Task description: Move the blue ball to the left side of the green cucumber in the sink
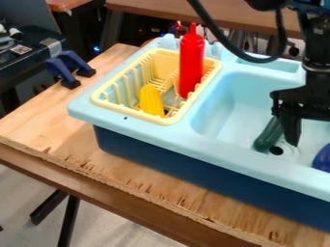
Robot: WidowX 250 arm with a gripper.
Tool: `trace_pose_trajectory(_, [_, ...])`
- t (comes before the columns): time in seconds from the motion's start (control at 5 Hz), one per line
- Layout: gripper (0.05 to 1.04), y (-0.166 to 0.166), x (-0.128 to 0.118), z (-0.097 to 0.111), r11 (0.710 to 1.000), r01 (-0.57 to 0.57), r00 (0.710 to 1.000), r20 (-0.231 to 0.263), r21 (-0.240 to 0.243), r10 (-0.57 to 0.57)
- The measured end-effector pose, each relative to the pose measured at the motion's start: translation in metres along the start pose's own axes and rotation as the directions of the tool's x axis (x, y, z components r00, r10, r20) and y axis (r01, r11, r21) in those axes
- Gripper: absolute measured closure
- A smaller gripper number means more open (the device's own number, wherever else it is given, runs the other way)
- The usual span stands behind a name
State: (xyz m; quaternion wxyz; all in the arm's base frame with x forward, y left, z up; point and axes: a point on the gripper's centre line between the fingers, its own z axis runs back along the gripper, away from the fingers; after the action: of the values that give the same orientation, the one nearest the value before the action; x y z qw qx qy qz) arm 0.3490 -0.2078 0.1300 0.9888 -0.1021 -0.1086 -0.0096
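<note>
At the right of the view, the black gripper (pixel 292 129) hangs down inside the light blue sink (pixel 226 103). Right beside its lower left side, a dark green cucumber-like object (pixel 266 137) leans near the drain; whether the two touch, I cannot tell. A blue round object (pixel 323 158) lies in the sink at the right edge, partly cut off. In the pale yellow dish rack (pixel 103 102) on the sink's left side, a red squeeze bottle (pixel 191 62) stands upright and a yellow corn-like object (pixel 151 100) rests with its top against the rack's bars.
A black cable (pixel 222 36) loops over the sink's back rim. The sink unit sits on a wooden table (pixel 58 126) with a rough front edge. Blue and black clamps (pixel 62 71) are at the table's back left, beside dark equipment (pixel 26 55).
</note>
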Motion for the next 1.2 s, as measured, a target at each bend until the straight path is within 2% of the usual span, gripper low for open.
trace_pose_trajectory(0.2, [0.085,0.0,0.003,-0.003,1.0,-0.019,0.999,-0.026,0.019,0.02])
trace_pose_trajectory(0.6, [0.085,-0.002,0.012,-0.028,1.0,-0.02,0.997,-0.075,0.006,0.021])
trace_pose_trajectory(0.8, [0.085,-0.004,0.007,-0.038,1.0,-0.012,0.995,-0.099,0.016,0.013])
trace_pose_trajectory(1.0, [0.105,-0.008,0.006,-0.043,1.0,-0.009,0.994,-0.105,0.015,0.01])
trace_pose_trajectory(1.2, [0.201,-0.01,0.004,-0.044,1.0,-0.007,0.994,-0.106,0.024,0.009])
